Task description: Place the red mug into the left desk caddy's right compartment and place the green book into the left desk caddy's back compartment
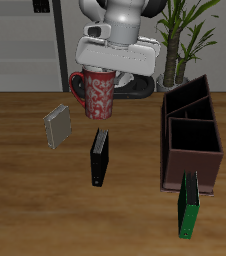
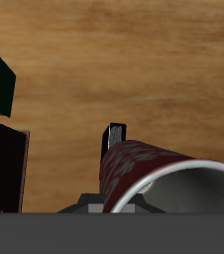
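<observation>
Red mug (image 1: 97, 95) with the mottled pink pattern is up off the wooden table (image 1: 25, 190), pinched at the rim by our gripper (image 1: 103, 68). We'd guess it's rigid, glazed, a bit slippery, so rim grip seems right. Dark maroon-brown left desk caddy (image 1: 190, 135) sits well apart; its low right compartment (image 1: 193, 134) looks barely wider than the mug. Path over looks open.
</observation>
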Robot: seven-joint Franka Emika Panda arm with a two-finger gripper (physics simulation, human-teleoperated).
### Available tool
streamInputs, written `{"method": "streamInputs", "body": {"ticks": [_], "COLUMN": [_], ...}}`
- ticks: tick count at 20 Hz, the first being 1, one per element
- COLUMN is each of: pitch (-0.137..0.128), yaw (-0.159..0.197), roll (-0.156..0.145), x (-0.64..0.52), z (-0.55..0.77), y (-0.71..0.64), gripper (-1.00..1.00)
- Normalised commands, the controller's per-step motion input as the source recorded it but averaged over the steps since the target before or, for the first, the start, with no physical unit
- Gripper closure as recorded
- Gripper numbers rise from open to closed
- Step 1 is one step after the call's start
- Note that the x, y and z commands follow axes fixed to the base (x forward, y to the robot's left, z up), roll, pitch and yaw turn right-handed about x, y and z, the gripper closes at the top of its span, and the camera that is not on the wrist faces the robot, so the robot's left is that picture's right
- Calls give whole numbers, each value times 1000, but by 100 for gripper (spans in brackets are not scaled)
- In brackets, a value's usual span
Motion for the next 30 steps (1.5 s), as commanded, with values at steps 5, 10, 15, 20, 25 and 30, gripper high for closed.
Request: {"method": "streamInputs", "body": {"ticks": [5,10,15,20,25,30], "pitch": [-9,14,14,18,67,35], "yaw": [30,19,11,26,-38,4], "roll": [14,26,2,19,-18,15], "x": [-115,70,148,162,309,70], "z": [187,101,13,-44,-165,-131], "y": [694,650,410,353,342,315], "gripper": [100,100,100,100,100,100]}}
